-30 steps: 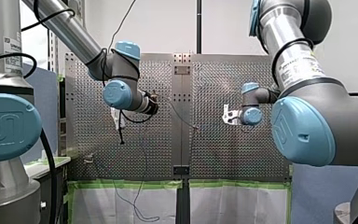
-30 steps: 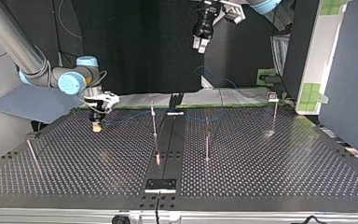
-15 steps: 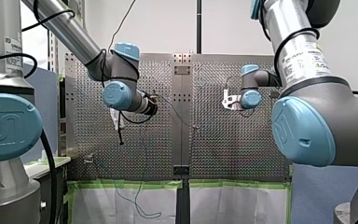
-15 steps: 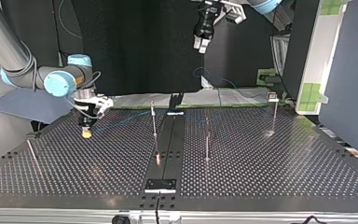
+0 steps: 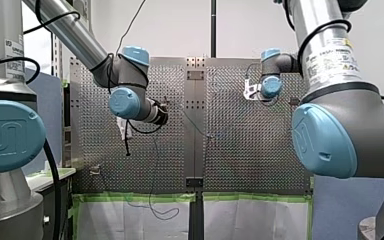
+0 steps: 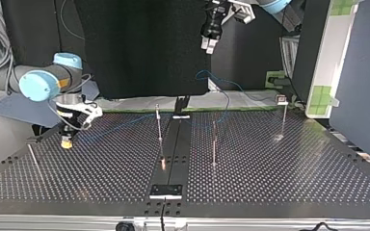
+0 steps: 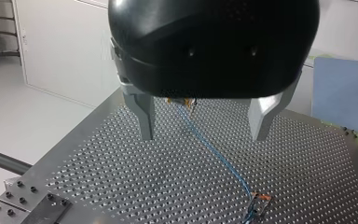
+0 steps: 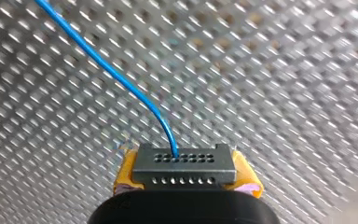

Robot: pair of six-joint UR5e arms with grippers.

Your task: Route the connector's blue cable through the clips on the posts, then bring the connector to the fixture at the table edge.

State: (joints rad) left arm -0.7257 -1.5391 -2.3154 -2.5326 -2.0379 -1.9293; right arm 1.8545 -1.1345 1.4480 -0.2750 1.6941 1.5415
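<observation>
Robotics lab: two robot arms are reaching over a perforated table, black curtain hanging along its edge.

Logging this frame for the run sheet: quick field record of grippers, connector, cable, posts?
right gripper: shut on connector, yellow pads, low over table at top view's left
left gripper: open, empty, raised above table
blue cable: leaves connector, runs across table toward posts
posts: upright; whether cable is routed through them, cannot tell
</observation>
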